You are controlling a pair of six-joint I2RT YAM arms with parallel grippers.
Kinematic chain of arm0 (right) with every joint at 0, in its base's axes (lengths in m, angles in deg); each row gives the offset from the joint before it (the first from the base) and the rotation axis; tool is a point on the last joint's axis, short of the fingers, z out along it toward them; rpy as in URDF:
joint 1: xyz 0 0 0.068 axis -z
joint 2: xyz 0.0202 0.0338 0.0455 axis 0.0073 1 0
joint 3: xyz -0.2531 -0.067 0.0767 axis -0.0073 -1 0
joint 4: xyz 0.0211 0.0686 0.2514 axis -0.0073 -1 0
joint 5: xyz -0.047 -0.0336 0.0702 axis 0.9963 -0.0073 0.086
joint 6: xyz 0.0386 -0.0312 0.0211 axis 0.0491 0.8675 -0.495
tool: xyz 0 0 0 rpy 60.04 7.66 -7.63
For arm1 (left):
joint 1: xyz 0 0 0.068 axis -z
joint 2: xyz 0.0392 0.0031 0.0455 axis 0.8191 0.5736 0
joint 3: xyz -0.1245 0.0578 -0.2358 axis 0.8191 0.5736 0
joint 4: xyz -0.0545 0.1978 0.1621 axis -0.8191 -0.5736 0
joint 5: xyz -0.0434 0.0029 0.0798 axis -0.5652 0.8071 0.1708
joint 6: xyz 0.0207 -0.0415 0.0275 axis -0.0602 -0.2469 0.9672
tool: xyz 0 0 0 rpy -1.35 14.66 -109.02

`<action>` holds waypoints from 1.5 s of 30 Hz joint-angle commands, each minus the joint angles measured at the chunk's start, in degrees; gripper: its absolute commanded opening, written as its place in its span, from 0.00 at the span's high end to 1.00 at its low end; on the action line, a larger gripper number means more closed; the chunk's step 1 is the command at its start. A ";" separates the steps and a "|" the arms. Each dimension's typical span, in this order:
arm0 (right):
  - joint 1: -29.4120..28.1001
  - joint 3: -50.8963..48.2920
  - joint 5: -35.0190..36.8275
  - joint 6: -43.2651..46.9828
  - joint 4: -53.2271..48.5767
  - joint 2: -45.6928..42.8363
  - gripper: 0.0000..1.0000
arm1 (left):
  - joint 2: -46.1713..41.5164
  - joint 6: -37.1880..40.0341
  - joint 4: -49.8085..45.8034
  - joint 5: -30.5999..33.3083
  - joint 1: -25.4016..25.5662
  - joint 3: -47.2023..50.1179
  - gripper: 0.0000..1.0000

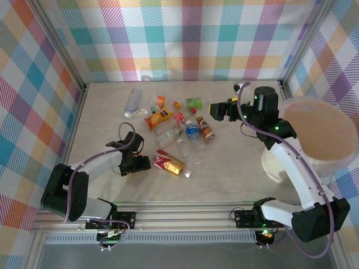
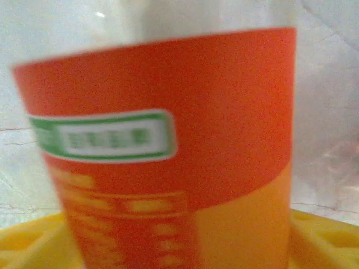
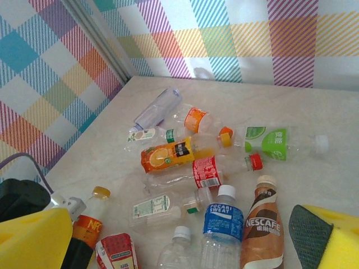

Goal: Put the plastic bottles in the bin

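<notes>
Bottle [image 1: 169, 163], red-orange labelled, lies between the jaws of my left end effector [image 1: 145, 164], long axis pointing away; whether they grip it, I cannot tell.

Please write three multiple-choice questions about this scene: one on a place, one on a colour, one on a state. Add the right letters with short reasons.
1. Where does the bin stand?
A. at the table's right edge
B. in its far left corner
C. among the bottles

2. What colour is the label of the Pocari Sweat bottle?
A. green
B. blue
C. orange

3. How is the right hand?
A. shut on a bottle
B. shut on nothing
C. open, holding nothing

1 A: the top view shows it there.
2 B: the right wrist view shows a blue label.
3 C: its yellow fingers stand far apart.
</notes>
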 commanded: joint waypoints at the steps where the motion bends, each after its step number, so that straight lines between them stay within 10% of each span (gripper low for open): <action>1: -0.39 -1.00 1.19 0.44 2.79 -0.47 0.00 | 0.19 -0.42 1.90 1.66 0.39 1.94 0.30; 18: -0.76 -3.80 1.07 -3.72 3.90 0.66 0.00 | -19.24 -0.42 3.73 6.07 0.61 3.38 0.48; 45: -5.81 0.41 -27.39 -10.69 9.56 6.32 0.00 | -8.78 2.60 44.52 -36.70 16.01 -14.10 0.52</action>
